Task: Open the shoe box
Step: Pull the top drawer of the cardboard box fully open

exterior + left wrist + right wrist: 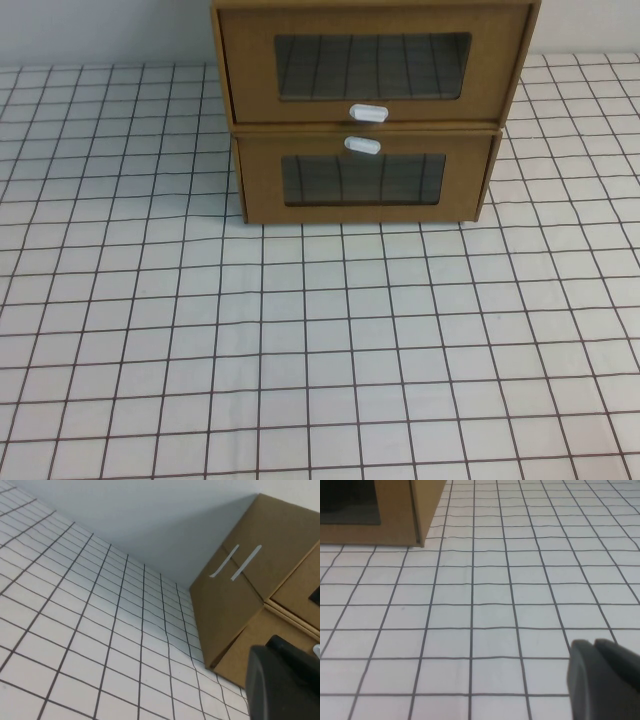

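Left gripper point(270, 655): dark, seen only in its own wrist view, hanging well short of the stacked boxes; whether the claw is apart or together cannot be told. Table point(320, 350): covered by a white cloth with a dark grid, running from the near edge to the far wall point(100, 30), which is pale and bare. Lower shoe box point(365, 178): brown cardboard, standing on the table at the far side, about the middle from left to right, front facing near and closed. Its front has a dark window point(362, 179) with a small white handle point(362, 145) above it at the top edge. Upper shoe box point(370, 60): same cardboard, stacked squarely on the lower one, front closed, with its own dark window point(372, 67) and a white handle point(368, 113) at its bottom edge, just above the lower box's handle. Tape strips point(246, 562): two pale strips on the cardboard side shown in the left wrist view. Right gripper point(594, 652): dark, claw together and holding nothing, low over bare cloth, nearer than the stack and to the right of its right front corner, well apart from both boxes.
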